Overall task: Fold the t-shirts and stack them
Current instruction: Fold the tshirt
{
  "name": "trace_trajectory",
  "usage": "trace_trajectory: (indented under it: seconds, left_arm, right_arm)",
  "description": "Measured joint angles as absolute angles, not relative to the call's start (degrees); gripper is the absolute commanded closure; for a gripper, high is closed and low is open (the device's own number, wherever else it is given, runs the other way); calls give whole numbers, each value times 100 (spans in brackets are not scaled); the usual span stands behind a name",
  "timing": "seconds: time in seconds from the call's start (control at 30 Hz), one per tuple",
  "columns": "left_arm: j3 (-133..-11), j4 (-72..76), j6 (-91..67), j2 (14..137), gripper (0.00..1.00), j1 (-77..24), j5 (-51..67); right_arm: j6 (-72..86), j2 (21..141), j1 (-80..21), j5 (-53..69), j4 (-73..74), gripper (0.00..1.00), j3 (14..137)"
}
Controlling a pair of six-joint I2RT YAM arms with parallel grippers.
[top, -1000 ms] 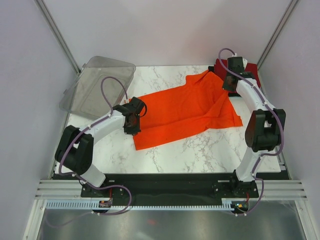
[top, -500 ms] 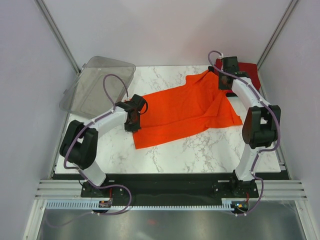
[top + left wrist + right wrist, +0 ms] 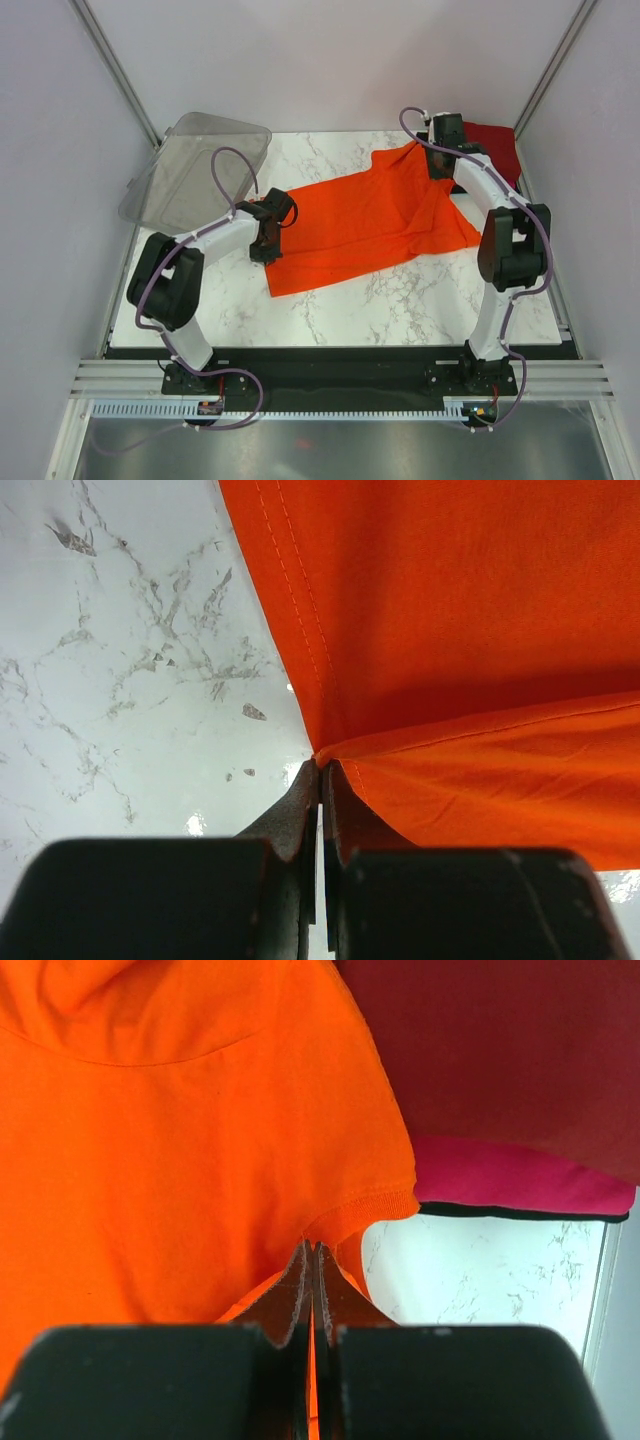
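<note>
Finds orange shirt (image 3: 370, 215) partly folded on table (image 3: 420, 300), left gripper (image 3: 320, 780) pressed tight on its left edge, right gripper (image 3: 310, 1255) pinching its far hem beside folded red shirts (image 3: 520, 1050).

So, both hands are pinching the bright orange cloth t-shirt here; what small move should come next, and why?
Probably open both hands, together. The left hand is shut on the bright orange cloth t-shirt at its edge, the right hand on its far end beside the folded dark red shirt. The shirt lies partly folded on the white marble table; letting go should leave the folded-over edge in place.
</note>
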State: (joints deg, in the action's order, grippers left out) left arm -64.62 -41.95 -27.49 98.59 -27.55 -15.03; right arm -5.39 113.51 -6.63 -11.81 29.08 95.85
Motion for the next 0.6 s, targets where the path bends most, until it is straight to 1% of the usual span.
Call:
trace_trajectory:
  seconds: [0.03, 0.07, 0.1, 0.13, 0.17, 0.2, 0.23, 0.27, 0.3, 0.4, 0.5, 0.6]
  left_arm:
    - [-6462, -4195, -2749, 9872, 98, -2755, -1505]
    - [-6464, -4198, -2746, 9878, 95, -2753, -1505]
    - [-6469, -4204, -2749, 9883, 91, -2753, -1505]
    - [-6473, -4213, -2746, 9883, 77, -2751, -1503]
    - [-6479, -4224, -2724, 9883, 70, -2749, -1505]
    - [-6486, -4244, -2703, 9883, 62, -2746, -1507]
    - [-6490, -4270, -2689, 9883, 60, -2744, -1507]
    - [-6490, -4303, -2685, 9872, 59, -2744, -1507]
    - [-6490, -4344, -2676, 9848, 58, -2744, -1505]
    - [-6552, -4449, -2606, 9671, 57, -2753, -1474]
    - [-6792, -4486, -2508, 9312, 57, -2842, -1264]
    - [-6949, -4265, -2488, 8980, 59, -3039, -668]
  right_arm:
    - [-576, 11386, -670, -1181, 2910, 96, 9607]
    - [-591, 11415, -685, -1181, 2912, 94, 9638]
    - [-617, 11439, -705, -1177, 2910, 90, 9679]
    - [-637, 11450, -731, -1177, 2910, 88, 9714]
    - [-668, 11450, -764, -1173, 2910, 85, 9743]
    - [-696, 11450, -786, -1177, 2906, 77, 9776]
    - [-694, 11450, -843, -1177, 2904, 73, 9797]
    - [-692, 11443, -884, -1186, 2893, 68, 9806]
    - [-639, 11437, -915, -1190, 2891, 56, 9806]
    - [-292, 11349, -1007, -1236, 2943, 46, 9793]
    - [377, 11048, -1002, -1245, 3192, 44, 9697]
    - [1258, 10464, -836, -1116, 3439, 47, 9321]
